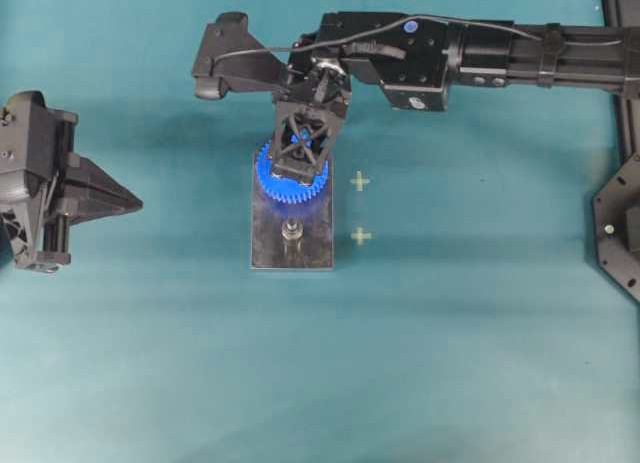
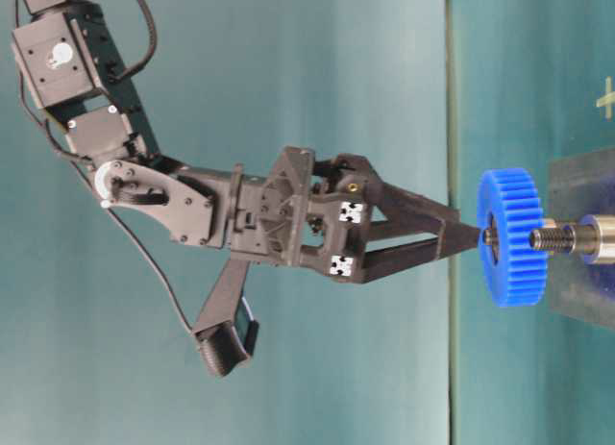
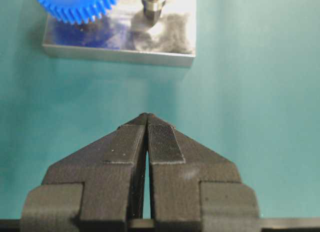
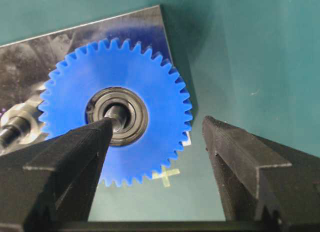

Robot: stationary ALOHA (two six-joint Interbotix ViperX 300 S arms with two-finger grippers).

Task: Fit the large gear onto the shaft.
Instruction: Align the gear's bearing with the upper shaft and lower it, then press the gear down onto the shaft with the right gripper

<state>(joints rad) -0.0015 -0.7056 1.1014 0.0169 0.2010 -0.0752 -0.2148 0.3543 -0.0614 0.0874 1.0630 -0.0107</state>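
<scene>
The blue gear [image 1: 290, 178] sits over the far shaft [image 4: 114, 112] at the 12 o'clock end of the grey plate [image 1: 262, 245], the peg's tip showing through its bearing in the right wrist view. The right gripper [image 4: 157, 129] hangs above it with jaws apart, one finger [image 4: 87, 142] at the hub, the other clear of the rim at 12 o'clock. Seating well likely calls for a straight, level push near the hub, not the teeth; whether the gear is fully down cannot be told. The left gripper [image 3: 148, 119] waits at 9 o'clock, jaws together, empty. Count: one gear, two shafts, the bare one [image 1: 292, 230] toward 6 o'clock, one plate, two pale cross marks [image 1: 360, 182] on the table [image 1: 480, 363].
</scene>
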